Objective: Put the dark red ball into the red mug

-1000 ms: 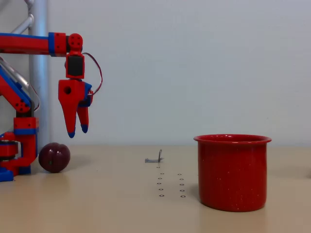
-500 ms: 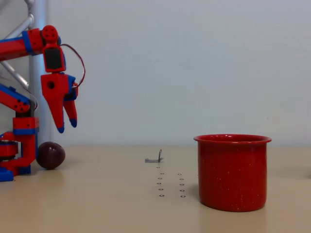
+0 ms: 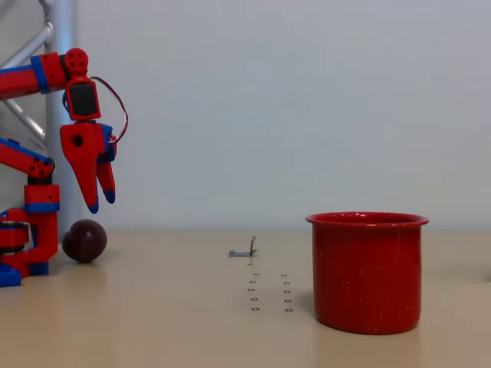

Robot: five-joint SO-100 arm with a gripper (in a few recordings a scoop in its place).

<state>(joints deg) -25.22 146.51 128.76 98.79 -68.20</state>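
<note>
At the far left of the fixed view the red-and-blue arm (image 3: pixel 31 153) rises from its base at the lower left edge, its upper link reaching in from the upper left. From the wrist the gripper (image 3: pixel 100 203) hangs pointing down at the counter (image 3: pixel 192 330), its two blue-tipped fingers (image 3: pixel 93 205) spread well open, with a wide gap between the tips and nothing between them. Just below, apart from the tips, the dark red ball (image 3: pixel 84 240) rests on the counter in the lower left of the frame, close beside the arm's base. Toward the centre, a small grey metal bracket (image 3: pixel 245 250) stands on the counter, with two short rows of tiny holes (image 3: pixel 268 291) in the surface in front of it. In the lower right the red mug (image 3: pixel 367 272) stands upright, well apart from the ball and the fingers.
</note>
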